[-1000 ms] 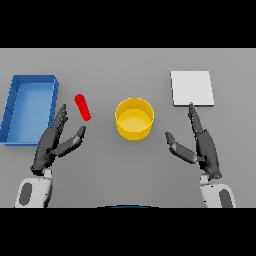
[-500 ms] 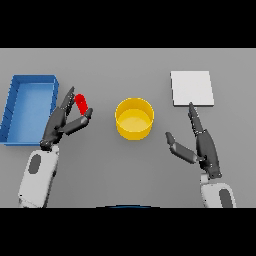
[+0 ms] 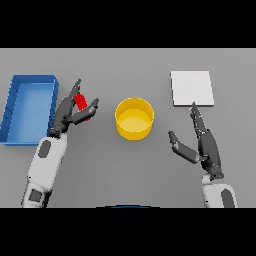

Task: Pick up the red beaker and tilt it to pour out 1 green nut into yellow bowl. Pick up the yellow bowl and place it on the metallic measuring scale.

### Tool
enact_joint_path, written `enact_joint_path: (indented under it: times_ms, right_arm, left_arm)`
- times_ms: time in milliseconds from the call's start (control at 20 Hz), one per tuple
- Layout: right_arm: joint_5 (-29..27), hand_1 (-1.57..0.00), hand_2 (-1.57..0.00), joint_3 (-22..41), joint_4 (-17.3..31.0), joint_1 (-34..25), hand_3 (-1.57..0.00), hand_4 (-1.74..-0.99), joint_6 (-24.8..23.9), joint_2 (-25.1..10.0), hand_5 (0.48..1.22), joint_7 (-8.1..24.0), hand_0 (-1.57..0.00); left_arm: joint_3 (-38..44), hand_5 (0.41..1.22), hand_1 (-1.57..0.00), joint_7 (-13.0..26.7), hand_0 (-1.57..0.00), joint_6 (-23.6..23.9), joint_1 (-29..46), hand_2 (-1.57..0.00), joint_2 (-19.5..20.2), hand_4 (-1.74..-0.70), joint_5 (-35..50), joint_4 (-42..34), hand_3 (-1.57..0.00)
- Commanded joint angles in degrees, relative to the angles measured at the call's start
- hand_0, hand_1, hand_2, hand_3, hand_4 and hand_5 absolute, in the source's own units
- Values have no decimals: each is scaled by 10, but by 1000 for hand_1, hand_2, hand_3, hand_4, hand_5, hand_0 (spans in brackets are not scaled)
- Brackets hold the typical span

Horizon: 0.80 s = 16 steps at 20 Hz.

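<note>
L hand (image 3: pixel 70 112) is up at the red beaker (image 3: pixel 81 102), between the blue tray (image 3: pixel 14 107) and the yellow bowl (image 3: pixel 134 117). Fingers run up the beaker's L side, thumb reaches across below and to its R, so the beaker sits in the gap w/ only a short red stretch showing; the digits look fairly straight, bracketing it rather than wrapped tight, and can't tell if they actually press on it. Beaker stands upright on the grey table (image 3: pixel 125 170), just R of the tray's R wall, apart from the bowl. No green nut can be made out. Bowl stands upright near table centre, nothing touching it, inside looks plain yellow. Metallic scale (image 3: pixel 192 88) is a pale square slab at far R, well apart from the bowl, w/ bare table between. R hand (image 3: pixel 202 145) rests low on the R side, just below the scale: released, fingers straight and pointing up toward the slab's lower edge, thumb spread out to the L, holding nothing. Tray is a blue open box at far L, its inside blue throughout.
</note>
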Motion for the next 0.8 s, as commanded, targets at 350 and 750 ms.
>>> enact_joint_path:
  times_ms: [350, 750]
  right_arm:
    - [-6, 1, 1, -5, -11, -1, 1, -1240, 4, -7, 645, 6, 1]
    - [-13, 1, 1, -4, -12, 9, 1, -1250, 7, -3, 647, -1, 1]
  left_arm:
    - [48, 787, -230, -88, -207, 13, -40, -287, -29, -1401, 40, 92, -254]
    - [21, 1148, -1313, -86, -1304, 65, -44, -1333, -39, -1597, -7, 95, -1237]
